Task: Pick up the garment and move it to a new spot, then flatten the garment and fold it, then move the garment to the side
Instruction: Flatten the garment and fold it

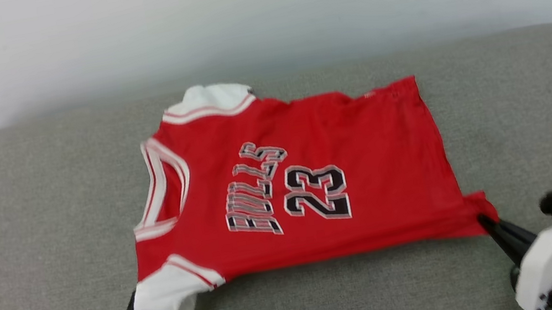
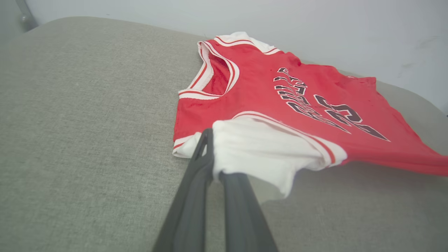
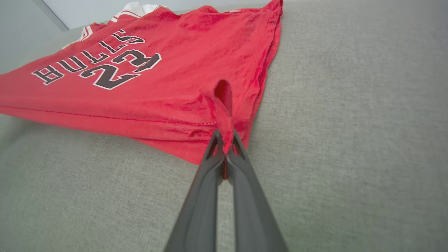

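Red Bulls jersey [image 1: 308, 144] lies print-up on the grey fabric surface [image 1: 39, 217], near edge lifted off it.

Left gripper [image 2: 215, 164]: jaws closed on the white sleeve [image 2: 259, 150]. Right gripper [image 3: 224, 143]: jaws closed on a thin pinch of hem corner [image 3: 224, 115].

Risks:
- The right pinch is small, so a hard pull could slip it free.
- Uneven pull between the arms would skew the cloth.
- The far sleeve [image 1: 207, 96] is bunched and may crease under a fold.
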